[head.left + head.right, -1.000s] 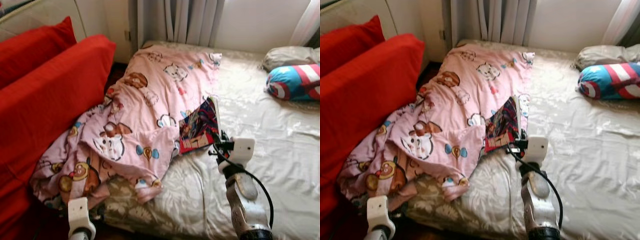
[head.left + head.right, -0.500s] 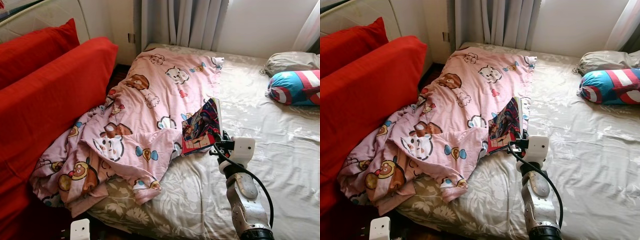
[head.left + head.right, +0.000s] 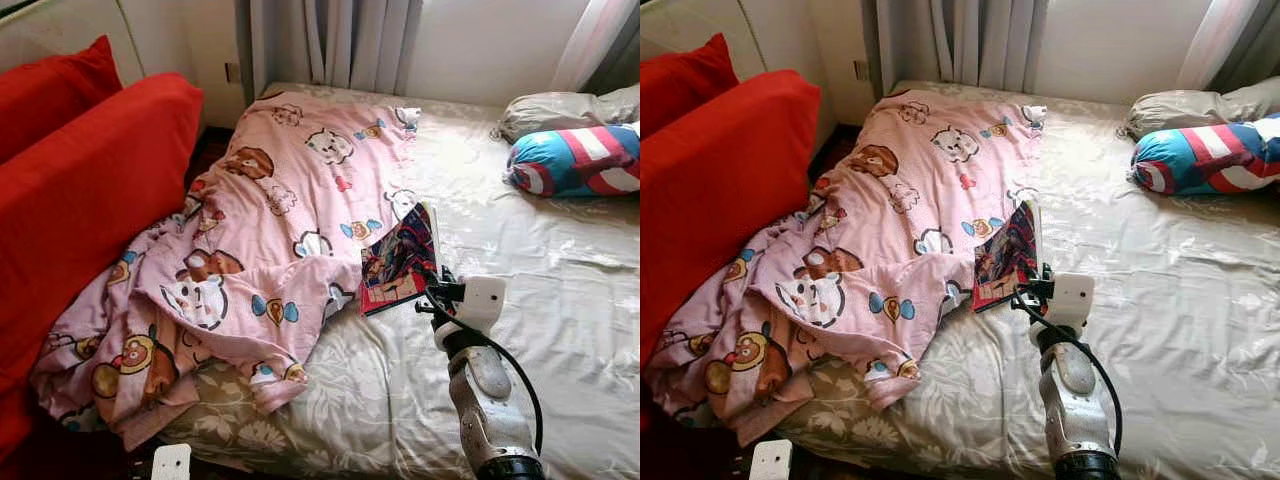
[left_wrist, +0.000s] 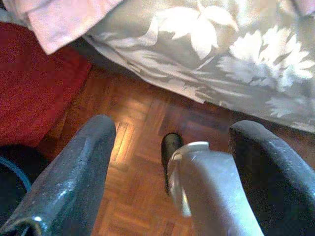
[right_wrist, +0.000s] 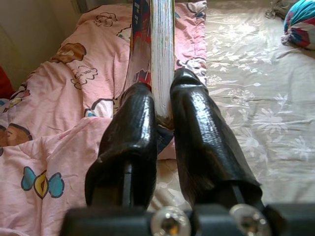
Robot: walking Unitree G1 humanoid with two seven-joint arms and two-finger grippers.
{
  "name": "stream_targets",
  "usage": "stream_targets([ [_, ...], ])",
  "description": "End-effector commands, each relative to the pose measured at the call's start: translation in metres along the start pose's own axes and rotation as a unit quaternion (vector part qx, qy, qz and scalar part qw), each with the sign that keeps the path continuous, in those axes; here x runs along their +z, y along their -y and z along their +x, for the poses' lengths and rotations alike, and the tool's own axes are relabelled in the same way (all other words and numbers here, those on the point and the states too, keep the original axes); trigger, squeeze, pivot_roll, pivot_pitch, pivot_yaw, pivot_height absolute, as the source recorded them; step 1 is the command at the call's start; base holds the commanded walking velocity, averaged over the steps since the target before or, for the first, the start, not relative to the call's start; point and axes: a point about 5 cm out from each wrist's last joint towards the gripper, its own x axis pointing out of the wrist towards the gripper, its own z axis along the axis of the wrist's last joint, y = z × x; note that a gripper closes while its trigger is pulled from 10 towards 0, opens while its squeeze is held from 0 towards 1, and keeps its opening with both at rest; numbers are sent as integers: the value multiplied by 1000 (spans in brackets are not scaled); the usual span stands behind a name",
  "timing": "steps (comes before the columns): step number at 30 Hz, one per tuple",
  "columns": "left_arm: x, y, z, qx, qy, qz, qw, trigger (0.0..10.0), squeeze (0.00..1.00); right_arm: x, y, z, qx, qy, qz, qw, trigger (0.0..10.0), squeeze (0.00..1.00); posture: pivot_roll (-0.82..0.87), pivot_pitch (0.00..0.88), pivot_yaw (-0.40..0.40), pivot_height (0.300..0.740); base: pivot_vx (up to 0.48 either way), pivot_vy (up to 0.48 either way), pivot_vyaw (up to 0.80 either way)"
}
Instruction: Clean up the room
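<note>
My right gripper [image 5: 162, 105] is clamped on a book [image 3: 400, 262], both black fingers [image 5: 129, 132] pressed against its page edge, at the middle of the bed [image 3: 560, 300]. The book, with a busy red and blue cover, stands tilted on its edge where the pink cartoon-print blanket [image 3: 270, 220] meets the pale floral sheet [image 3: 1160, 300]. From the wrist, its pages run straight up between the fingers. My right arm reaches in over the sheet, a black cable looping along the wrist.

The blanket lies crumpled across the bed's left half and spills over the near corner toward a red sofa [image 3: 80, 190], which stands just beside the bed. At the head of the bed, on the right, a blue, red and white striped pillow [image 3: 580, 160] rests against a grey pillow [image 3: 560, 105]. Grey curtains [image 3: 330, 40] hang behind.

My left gripper [image 4: 170, 167] hangs low beside the bed, fingers spread apart and holding nothing, over a wooden parquet floor [image 4: 133, 147], with the sheet's hem and a corner of the blanket above it.
</note>
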Motion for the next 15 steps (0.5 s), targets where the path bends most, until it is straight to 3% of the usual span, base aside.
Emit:
stream_targets([
  [1, -11, -3, -4, 1, -16, 13, 1000, 10000, 0, 5, -1, 3, 1, 8, 0, 1000, 10000, 0, -23, 137, -67, 740, 0, -382, -688],
  [3, -12, -3, -4, 2, -17, 12, 1000, 10000, 0, 6, -1, 3, -1, 14, 2, 1000, 10000, 0, -24, 137, -67, 740, 0, -390, -681],
  [15, -15, -4, -5, 2, -21, 14, 1000, 10000, 0, 7, -2, 5, 0, 19, 3, 1000, 10000, 0, -19, 135, -70, 740, 0, -365, 0],
])
